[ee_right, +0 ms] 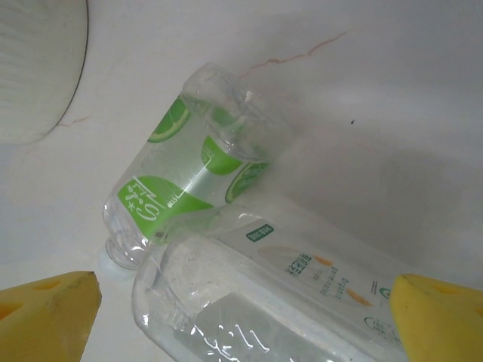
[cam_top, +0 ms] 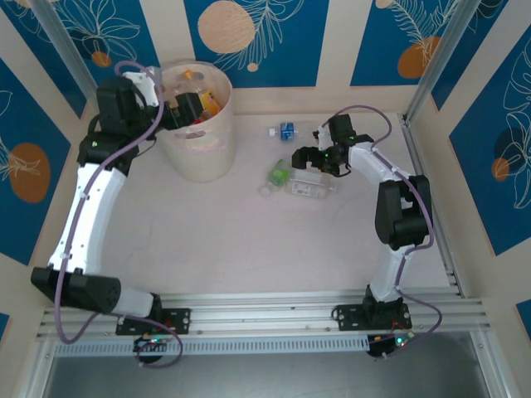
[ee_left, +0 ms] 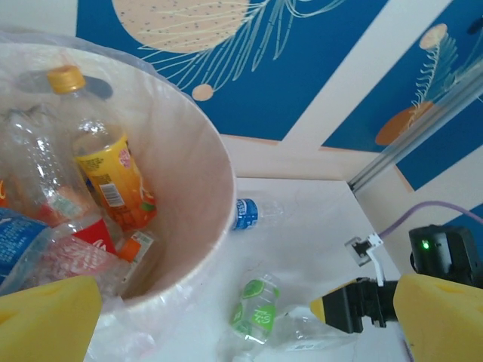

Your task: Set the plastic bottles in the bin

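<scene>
Three bottles lie outside the bin (cam_top: 199,157); the right gripper (ee_right: 245,309) is set over one.
Both grippers gape fully and hold nothing: the left gripper (ee_left: 245,320) hangs above the bin's mouth, the right straddles the white-label bottle (ee_right: 302,279), which touches the green-label bottle (ee_right: 189,173) right of the bin. Best, I judge, to sink around its mid-body and close softly, as thin plastic buckles and rolls. One blue-label bottle (cam_top: 286,130) lies apart, also right of the bin; inside it at least four show.
</scene>
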